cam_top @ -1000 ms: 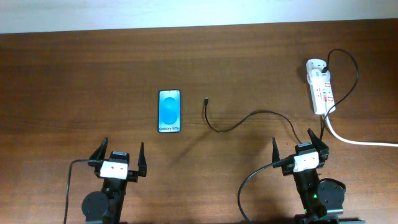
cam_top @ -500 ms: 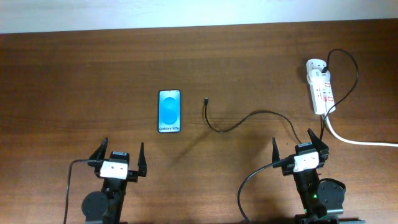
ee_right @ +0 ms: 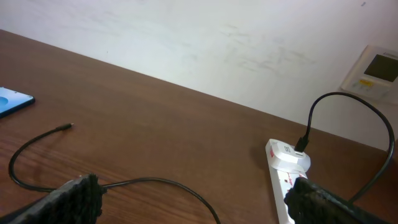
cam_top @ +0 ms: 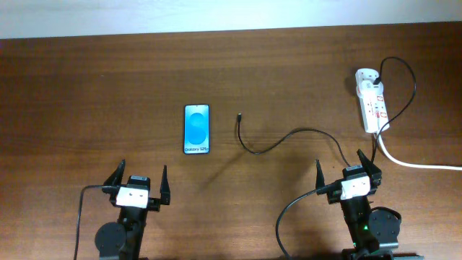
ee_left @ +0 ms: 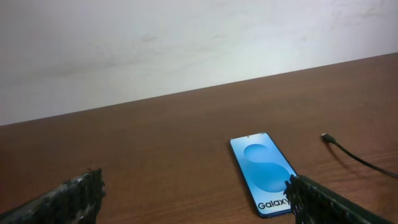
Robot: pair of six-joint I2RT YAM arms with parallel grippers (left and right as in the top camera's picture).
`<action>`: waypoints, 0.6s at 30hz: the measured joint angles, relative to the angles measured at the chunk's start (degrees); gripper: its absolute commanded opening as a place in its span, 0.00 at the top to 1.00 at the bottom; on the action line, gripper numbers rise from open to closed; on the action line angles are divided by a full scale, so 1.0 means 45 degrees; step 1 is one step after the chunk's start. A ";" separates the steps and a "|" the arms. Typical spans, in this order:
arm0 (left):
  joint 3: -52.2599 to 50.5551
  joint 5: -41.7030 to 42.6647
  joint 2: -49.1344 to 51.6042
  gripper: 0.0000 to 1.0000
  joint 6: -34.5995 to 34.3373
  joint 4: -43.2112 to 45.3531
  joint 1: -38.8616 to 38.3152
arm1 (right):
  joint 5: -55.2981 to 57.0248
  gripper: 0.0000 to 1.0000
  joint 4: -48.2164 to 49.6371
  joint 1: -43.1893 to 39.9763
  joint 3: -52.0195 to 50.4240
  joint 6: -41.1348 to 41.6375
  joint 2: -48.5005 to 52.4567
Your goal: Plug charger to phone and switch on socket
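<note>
The phone point(cam_top: 196, 129) lies flat, screen up, left of the table's middle; it also shows in the left wrist view point(ee_left: 264, 172). The charger cable point(cam_top: 281, 141) curves across the table, its small plug tip point(cam_top: 239, 115) just right of the phone, apart from it. It also shows in the right wrist view point(ee_right: 37, 140). The socket point(cam_top: 371, 103) lies at the far right with a black plug in its far end; it also shows in the right wrist view point(ee_right: 285, 171). My left gripper point(cam_top: 137, 177) is open and empty, near the front edge below the phone. My right gripper point(cam_top: 346, 168) is open and empty, below the socket.
A thick white cord point(cam_top: 415, 163) runs from the socket off the right edge. A black cable loops to the right of the socket point(cam_top: 408, 79). A white wall panel point(ee_right: 373, 71) hangs on the far wall. Bare brown wood lies between the left gripper and the phone.
</note>
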 measured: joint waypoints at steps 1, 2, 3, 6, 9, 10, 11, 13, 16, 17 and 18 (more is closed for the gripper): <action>0.0000 0.0000 0.0000 0.01 0.0000 0.0000 0.0000 | 0.0000 0.02 0.0000 0.0000 0.0000 -0.0005 0.0000; 0.0000 -0.0005 0.0000 0.01 0.0000 0.0000 0.0000 | 0.0000 0.02 0.0000 0.0000 0.0000 -0.0005 0.0000; 0.0000 -0.0005 0.0000 0.01 0.0000 0.0000 0.0000 | 0.0000 0.02 0.0000 0.0000 0.0000 0.0000 0.0000; 0.0000 -0.0044 0.0000 0.01 0.0000 0.0000 0.0000 | 0.0000 0.02 0.0000 0.0000 0.0000 0.0000 0.0000; 0.0000 -0.0053 0.0000 0.01 0.0000 0.0000 0.0005 | 0.0000 0.01 0.0000 0.0000 0.0000 0.0005 0.0000; 0.0000 -0.0053 0.0000 0.01 0.0000 0.0000 0.0000 | 0.0000 0.02 0.0000 0.0000 0.0000 0.0000 0.0000; 0.0000 -0.0058 0.0000 0.01 0.0000 0.0000 0.0000 | 0.0000 0.02 0.0000 0.0000 0.0000 0.0000 0.0000; 0.0000 -0.0087 0.0000 0.01 0.0000 0.0000 0.0000 | 0.0000 0.02 0.0000 0.0000 0.0000 0.0005 0.0000; 0.0000 -0.0087 0.0000 0.01 0.0000 0.0000 0.0000 | 0.0000 0.02 0.0000 0.0000 0.0000 0.0000 0.0000; 0.0000 -0.0087 0.0000 0.01 0.0000 0.0000 0.0005 | 0.0000 0.02 0.0000 0.0000 0.0000 0.0000 0.0000; 0.0000 -0.0087 0.0000 0.01 0.0000 0.0000 0.0000 | 0.0000 0.02 0.0000 0.0000 0.0000 -0.0005 0.0000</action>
